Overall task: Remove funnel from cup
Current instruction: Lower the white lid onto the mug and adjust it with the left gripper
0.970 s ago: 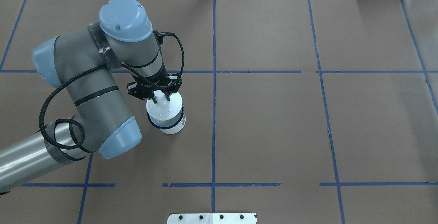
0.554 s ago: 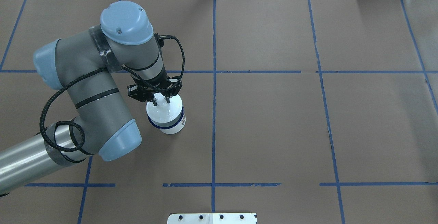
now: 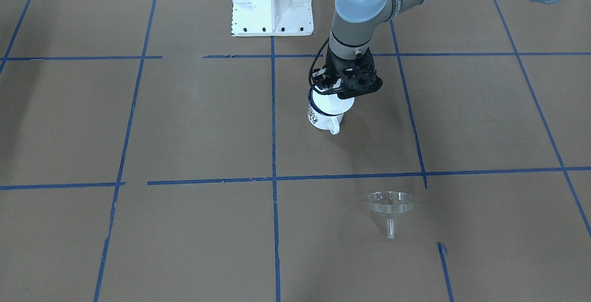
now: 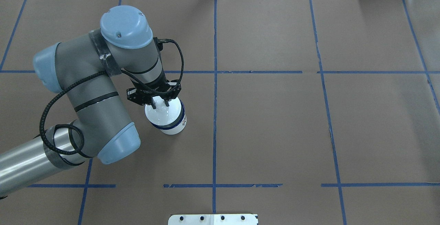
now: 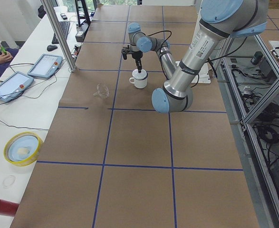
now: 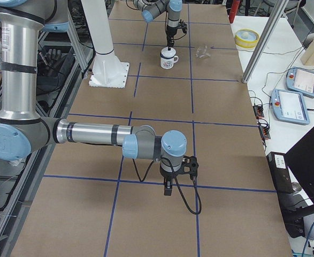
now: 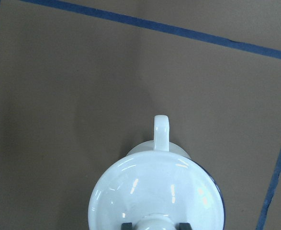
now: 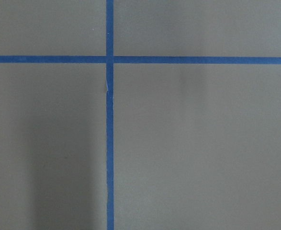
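Note:
The cup (image 3: 318,118) is a white mug with a dark blue rim, standing on the brown table; it also shows in the overhead view (image 4: 176,124). A round white domed lid (image 4: 164,114) sits on it, slightly askew. My left gripper (image 4: 160,103) is shut on the lid's knob; in the left wrist view the lid (image 7: 154,187) fills the bottom and the mug handle (image 7: 161,134) points away. The clear funnel (image 3: 390,205) lies on the table, apart from the cup, towards the operators' side. My right gripper (image 6: 168,188) shows only in the right side view; I cannot tell whether it is open or closed.
The white robot base (image 3: 272,2) stands at the table's robot side. A yellow bowl (image 5: 23,148) and two tablets (image 5: 45,64) lie on the operators' bench. A metal post (image 5: 58,35) rises at the table's edge. Blue tape lines (image 8: 109,120) cross the table.
My left arm has shifted slightly down in the overhead view, and the lid held by its knob has moved the same way over the mug.

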Robot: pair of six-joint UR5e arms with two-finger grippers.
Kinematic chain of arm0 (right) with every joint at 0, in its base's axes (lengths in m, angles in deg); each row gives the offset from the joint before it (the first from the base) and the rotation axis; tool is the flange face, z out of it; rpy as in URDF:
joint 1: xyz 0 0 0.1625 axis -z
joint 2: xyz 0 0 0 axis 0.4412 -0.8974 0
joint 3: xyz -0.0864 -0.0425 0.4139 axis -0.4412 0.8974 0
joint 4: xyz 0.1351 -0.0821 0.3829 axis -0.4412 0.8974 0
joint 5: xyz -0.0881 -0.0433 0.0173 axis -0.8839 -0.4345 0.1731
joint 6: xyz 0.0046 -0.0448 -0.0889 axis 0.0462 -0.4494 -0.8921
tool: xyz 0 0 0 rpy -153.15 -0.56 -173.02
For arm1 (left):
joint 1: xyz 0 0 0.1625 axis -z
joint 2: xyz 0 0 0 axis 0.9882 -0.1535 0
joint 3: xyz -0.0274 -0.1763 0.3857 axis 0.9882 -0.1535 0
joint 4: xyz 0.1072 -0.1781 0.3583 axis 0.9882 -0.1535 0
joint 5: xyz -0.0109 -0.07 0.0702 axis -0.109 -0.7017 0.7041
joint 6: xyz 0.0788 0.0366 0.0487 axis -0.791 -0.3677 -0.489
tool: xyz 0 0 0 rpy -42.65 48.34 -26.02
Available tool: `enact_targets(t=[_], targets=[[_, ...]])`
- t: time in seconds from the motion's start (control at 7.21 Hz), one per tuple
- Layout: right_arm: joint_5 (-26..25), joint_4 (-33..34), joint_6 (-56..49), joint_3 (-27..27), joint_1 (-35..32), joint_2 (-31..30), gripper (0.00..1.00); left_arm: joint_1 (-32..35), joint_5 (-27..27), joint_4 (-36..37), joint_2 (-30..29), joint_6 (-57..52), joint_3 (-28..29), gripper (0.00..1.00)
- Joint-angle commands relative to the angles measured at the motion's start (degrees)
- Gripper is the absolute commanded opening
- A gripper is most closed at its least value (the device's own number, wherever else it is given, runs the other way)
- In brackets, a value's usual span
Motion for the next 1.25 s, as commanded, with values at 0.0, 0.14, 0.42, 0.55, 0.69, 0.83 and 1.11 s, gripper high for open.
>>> enact_targets(t=[0.0, 0.14, 0.42, 0.55, 0.69, 0.83, 1.11], targets=[[0.0, 0.0, 0.0, 0.0, 0.0, 0.0, 1.0, -0.1, -0.2, 0.1, -0.1, 0.0, -0.6, 0.0], [0.0, 0.0, 0.0, 0.0, 0.0, 0.0, 1.0, -0.1, -0.3, 0.1, -0.1, 0.0, -1.0, 0.0], [0.0, 0.0, 0.0, 0.0, 0.0, 0.0, 1.0, -0.1, -0.3, 0.0, -0.1, 0.0, -0.9, 0.0], [0.0, 0.0, 0.0, 0.0, 0.0, 0.0, 1.0, -0.3, -0.2, -0.1, -0.1, 0.0, -0.4, 0.0], [0.0, 0.0, 0.0, 0.0, 0.0, 0.0, 1.0, -0.4, -0.3, -0.1, -0.1, 0.0, -0.3, 0.0], [0.0, 0.0, 0.0, 0.0, 0.0, 0.0, 1.0, -0.7, -0.2, -0.1, 0.0, 0.0, -0.2, 0.0], [0.0, 0.0, 0.0, 0.0, 0.0, 0.0, 1.0, -0.7, -0.3, -0.1, 0.0, 0.0, -0.5, 0.45]])
